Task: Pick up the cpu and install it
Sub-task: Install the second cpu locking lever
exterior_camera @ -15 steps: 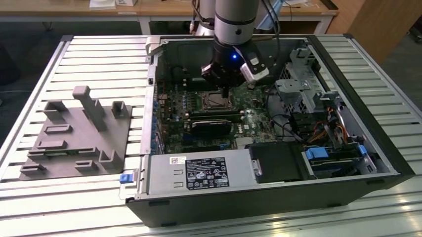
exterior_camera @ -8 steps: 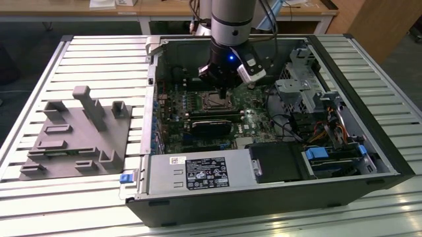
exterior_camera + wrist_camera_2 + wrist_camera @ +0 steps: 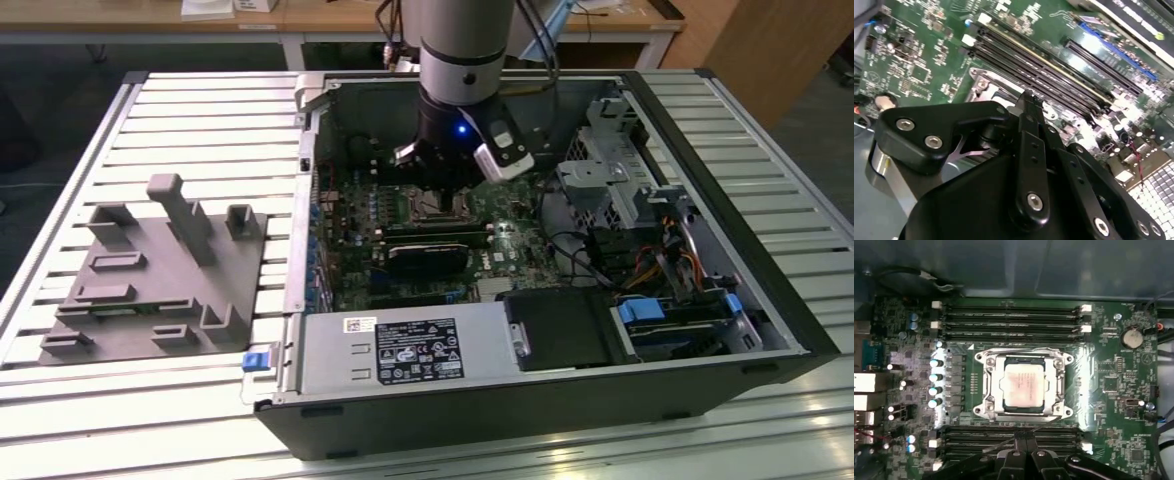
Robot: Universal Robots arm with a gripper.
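Note:
The cpu [image 3: 1024, 385], a silver-grey square with a pale rim, lies flat inside the metal-framed socket [image 3: 985, 385] on the green motherboard [image 3: 1114, 385]. In the first wrist view my gripper [image 3: 1026, 438] hangs above the memory slots [image 3: 979, 437] beside the socket, its black fingers [image 3: 1017, 455] together and holding nothing. In the exterior view the gripper [image 3: 435, 186] stands inside the open computer case, just over the socket [image 3: 435, 208]. The second wrist view looks past the black finger linkage [image 3: 1029, 150] to the socket's frame [image 3: 985, 86].
A grey fixture plate [image 3: 147, 270] with upright posts sits on the slatted table on the exterior view's left. Inside the case stand a power supply [image 3: 400, 350], a drive cage [image 3: 614, 170] and loose cables [image 3: 667, 260]. Case walls [image 3: 310, 200] ring the board.

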